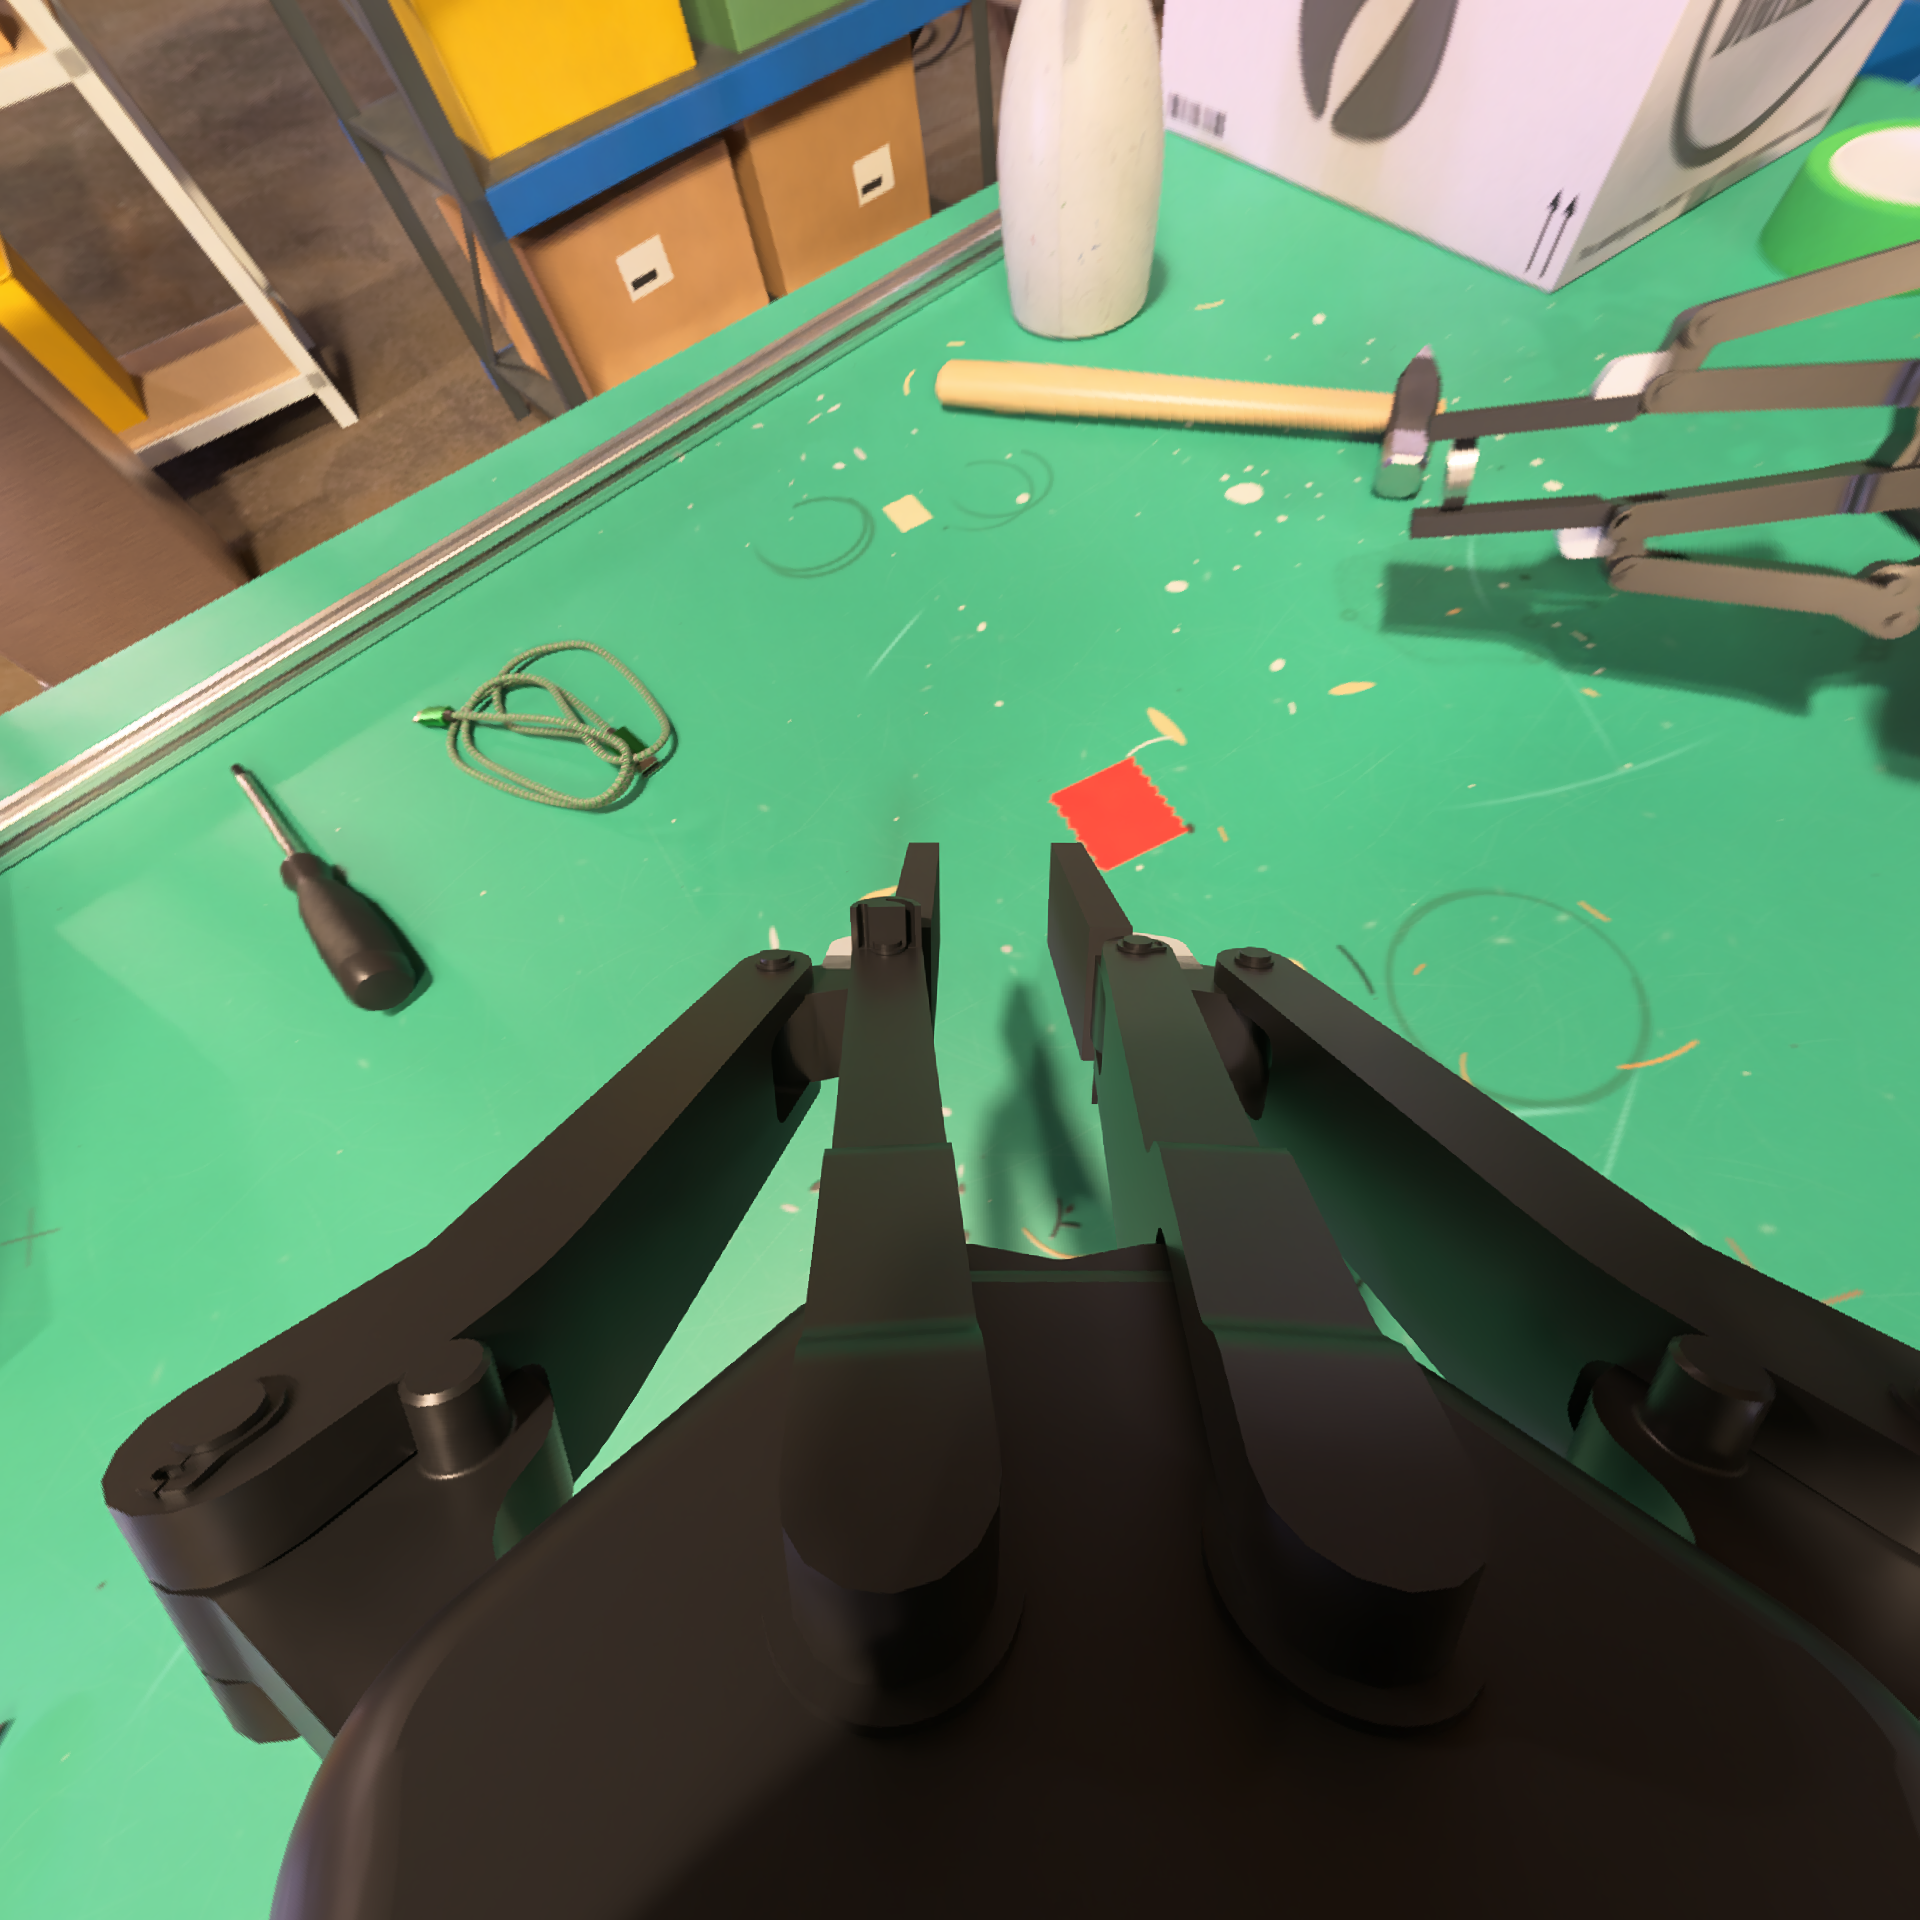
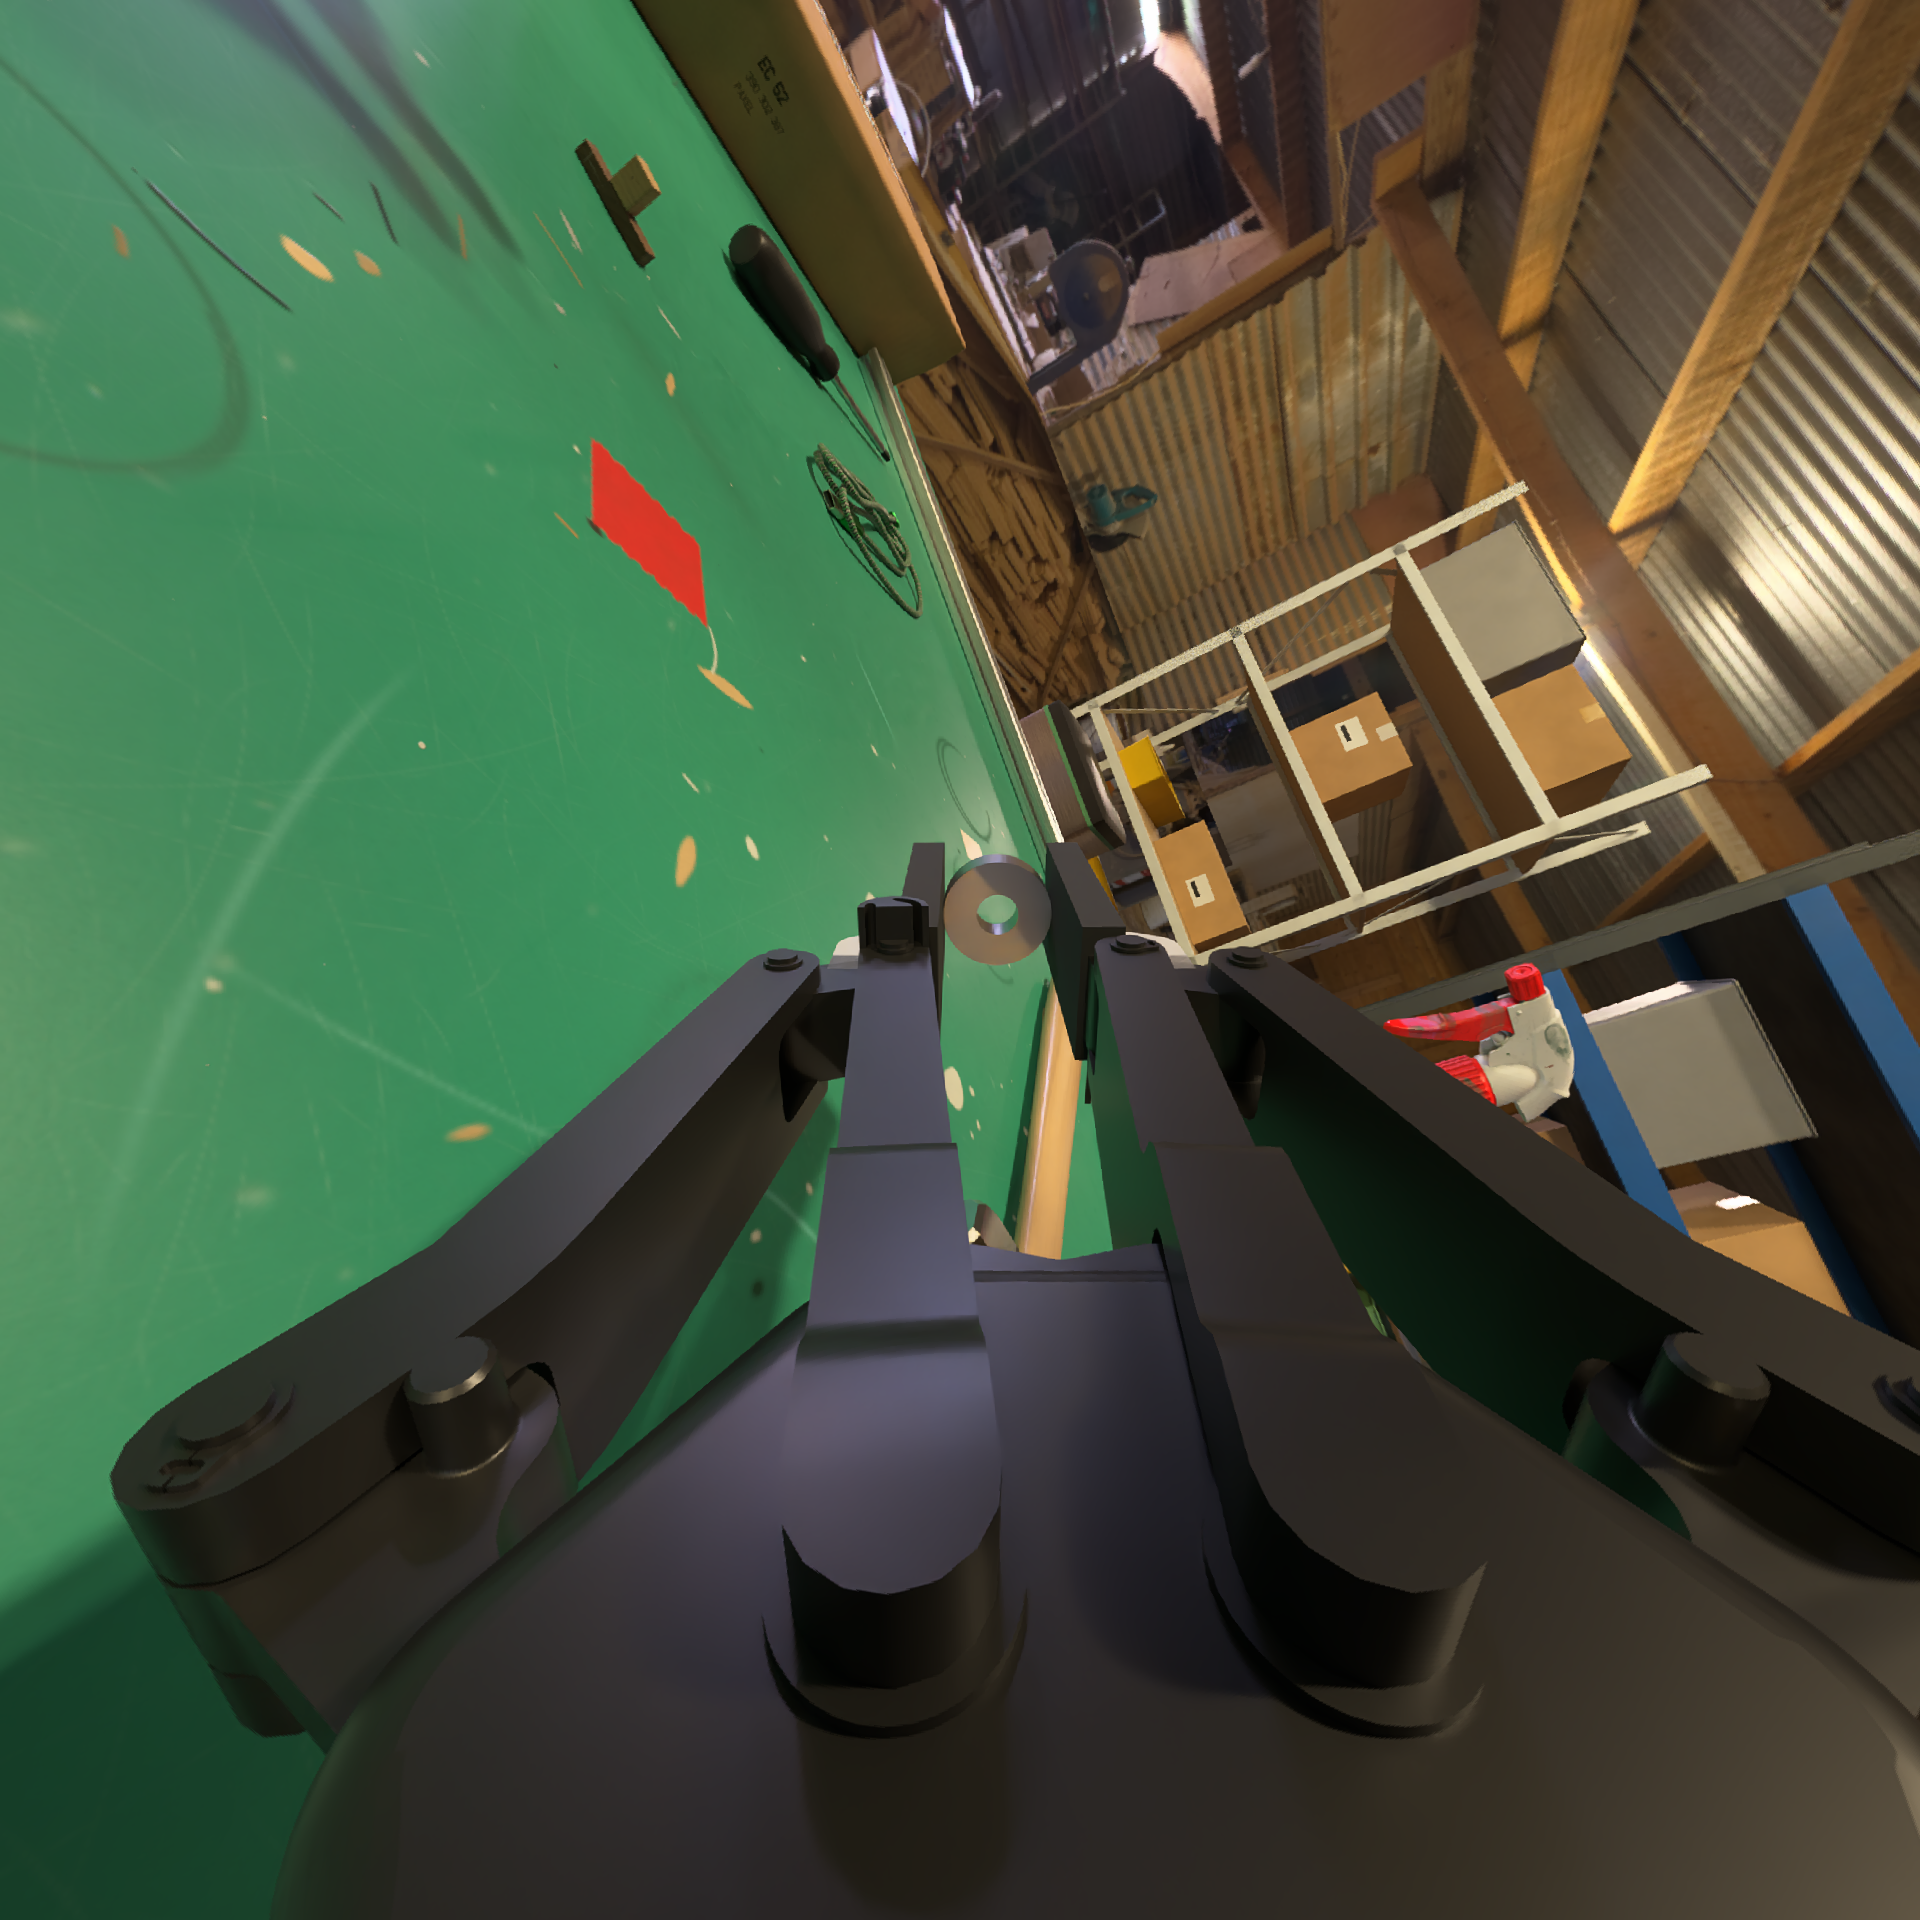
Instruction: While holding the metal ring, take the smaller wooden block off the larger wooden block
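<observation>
My right gripper (image 2: 995, 883) is shut on the metal ring (image 2: 995, 910), gripped by its rim and held above the green table. It also shows in the left wrist view (image 1: 1439, 473), with the ring (image 1: 1463, 470) close to the hammer head. The smaller, lighter wooden block (image 2: 638, 185) sits on the larger, darker wooden block (image 2: 608, 192) far off on the table, near a cardboard box. My left gripper (image 1: 994, 883) is empty, its fingers a narrow gap apart, above the table near a red patch (image 1: 1120, 810). The blocks do not show in the left wrist view.
A hammer (image 1: 1164, 395), a white vase (image 1: 1081, 177), a white box (image 1: 1507, 114) and a green tape roll (image 1: 1849, 197) stand at the back. A screwdriver (image 1: 332, 904) and a coiled green cable (image 1: 561, 727) lie by the table's metal edge rail (image 1: 520, 520).
</observation>
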Action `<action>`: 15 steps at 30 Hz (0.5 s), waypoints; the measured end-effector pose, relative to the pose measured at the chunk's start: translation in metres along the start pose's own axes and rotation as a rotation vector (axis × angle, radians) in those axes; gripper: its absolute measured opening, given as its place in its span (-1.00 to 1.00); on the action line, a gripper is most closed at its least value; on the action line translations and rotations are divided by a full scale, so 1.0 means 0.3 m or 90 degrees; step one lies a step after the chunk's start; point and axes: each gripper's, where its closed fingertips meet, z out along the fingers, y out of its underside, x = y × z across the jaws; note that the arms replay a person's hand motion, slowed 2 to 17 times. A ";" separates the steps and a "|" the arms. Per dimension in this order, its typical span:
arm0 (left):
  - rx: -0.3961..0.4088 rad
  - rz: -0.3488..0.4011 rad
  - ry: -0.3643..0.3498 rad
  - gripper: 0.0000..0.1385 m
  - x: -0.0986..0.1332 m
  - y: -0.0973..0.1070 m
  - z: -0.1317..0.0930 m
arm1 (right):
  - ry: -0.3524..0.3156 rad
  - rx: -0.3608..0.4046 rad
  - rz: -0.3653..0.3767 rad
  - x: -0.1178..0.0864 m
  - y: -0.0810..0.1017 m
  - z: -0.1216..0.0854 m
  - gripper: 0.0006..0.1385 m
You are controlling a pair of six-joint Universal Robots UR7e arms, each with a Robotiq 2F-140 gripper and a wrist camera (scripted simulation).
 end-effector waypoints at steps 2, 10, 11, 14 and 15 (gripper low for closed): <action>-0.019 0.002 -0.015 -0.61 -0.037 0.017 0.010 | -0.002 -0.001 -0.008 -0.005 -0.001 0.001 -0.63; -0.117 0.028 -0.027 -0.61 -0.182 0.054 0.071 | -0.007 -0.006 -0.037 -0.024 -0.007 0.008 -0.63; -0.132 0.035 -0.022 -0.61 -0.193 0.058 0.081 | -0.007 -0.007 -0.039 -0.026 -0.007 0.008 -0.63; -0.177 0.055 -0.007 -0.60 -0.226 0.070 0.112 | -0.007 -0.010 -0.045 -0.030 -0.006 0.008 -0.63; -0.192 0.062 -0.003 -0.60 -0.237 0.074 0.123 | -0.008 -0.011 -0.046 -0.032 -0.005 0.008 -0.63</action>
